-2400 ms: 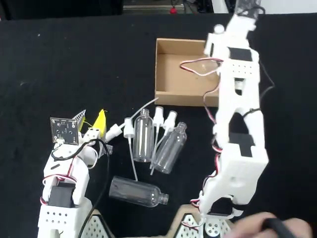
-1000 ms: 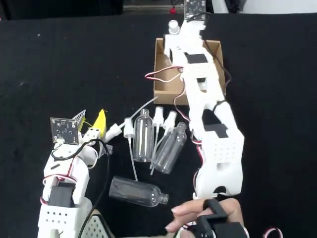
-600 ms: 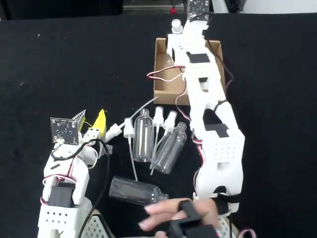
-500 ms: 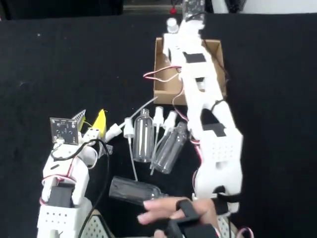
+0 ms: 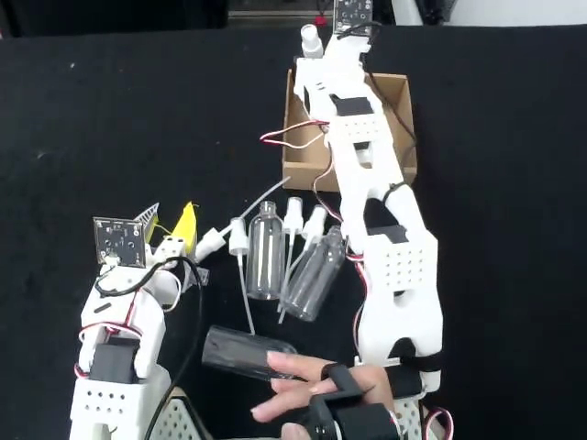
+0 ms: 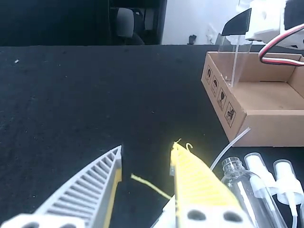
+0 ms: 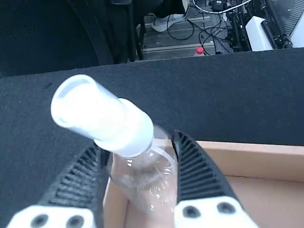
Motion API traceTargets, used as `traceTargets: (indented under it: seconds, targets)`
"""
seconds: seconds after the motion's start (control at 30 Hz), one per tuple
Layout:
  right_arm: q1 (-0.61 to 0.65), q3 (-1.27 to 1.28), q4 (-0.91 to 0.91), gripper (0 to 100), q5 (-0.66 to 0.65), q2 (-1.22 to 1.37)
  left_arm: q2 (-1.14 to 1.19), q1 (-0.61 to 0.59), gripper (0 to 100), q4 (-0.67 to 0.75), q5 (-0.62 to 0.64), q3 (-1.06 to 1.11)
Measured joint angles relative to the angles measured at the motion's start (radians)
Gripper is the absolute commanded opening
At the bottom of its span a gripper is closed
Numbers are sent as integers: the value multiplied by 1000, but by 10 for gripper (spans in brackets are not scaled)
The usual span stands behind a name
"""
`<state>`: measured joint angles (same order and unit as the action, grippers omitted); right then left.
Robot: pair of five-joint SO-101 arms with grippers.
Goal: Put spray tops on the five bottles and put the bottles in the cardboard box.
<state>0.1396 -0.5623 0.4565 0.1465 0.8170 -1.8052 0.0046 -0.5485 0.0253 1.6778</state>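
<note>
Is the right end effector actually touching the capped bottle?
Touching. In the right wrist view, the right end effector has both fingers pressed against the capped bottle.

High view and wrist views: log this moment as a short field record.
Right gripper: jaws shut on capped bottle, base at a corner of the cardboard box
Left gripper: jaws open, holding nothing
Uncapped bottles: two lying side by side, a third bottle nearer the arms' bases
Loose spray tops: lying beside the pair
Person's hand: on a control handle
</note>
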Motion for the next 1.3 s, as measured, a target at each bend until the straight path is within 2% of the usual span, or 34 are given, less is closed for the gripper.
traceTargets:
  seconds: [0.27, 0.43, 0.83, 1.03, 1.3]
  targets:
    - [0, -6, 17, 63, 0, 0, 0, 0, 162, 0, 0, 0]
    - [3, -31, 86, 194, 2, -3, 0, 0, 162, 0, 0, 0]
    - [11, -31, 117, 196, 2, -6, 0, 0, 162, 0, 0, 0]
    - [9, -17, 143, 332, 3, -5, 0, 0, 162, 0, 0, 0]
    - [8, -2, 172, 339, 2, 15, 0, 0, 162, 0, 0, 0]
